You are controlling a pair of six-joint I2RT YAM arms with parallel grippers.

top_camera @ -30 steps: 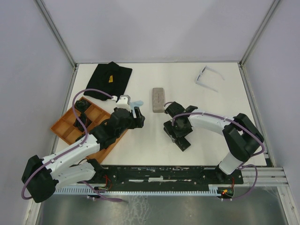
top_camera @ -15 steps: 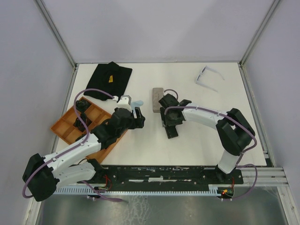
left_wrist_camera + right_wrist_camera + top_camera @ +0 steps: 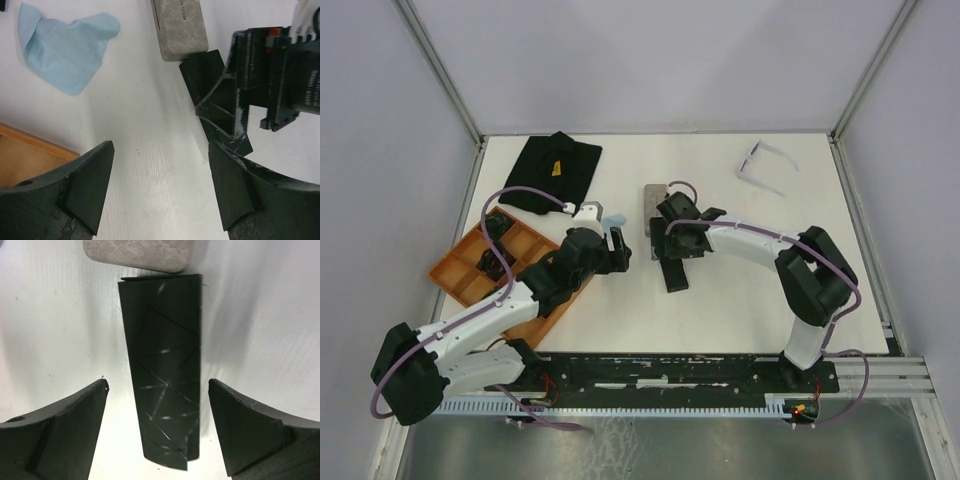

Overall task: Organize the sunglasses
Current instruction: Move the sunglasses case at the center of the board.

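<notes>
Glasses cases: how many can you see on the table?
2. A grey case lies mid-table; a flat black case lies end to end with it, on its near side. Dark shapes in the orange tray are unclear.

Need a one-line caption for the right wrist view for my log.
Open right gripper poised over the flat black case on the white table, its far end by the grey case.

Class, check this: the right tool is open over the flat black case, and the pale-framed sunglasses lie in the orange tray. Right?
The right tool is open over the flat black case, but the pale-framed sunglasses lie on the table, far right, not in the orange tray: see the top external view.
</notes>
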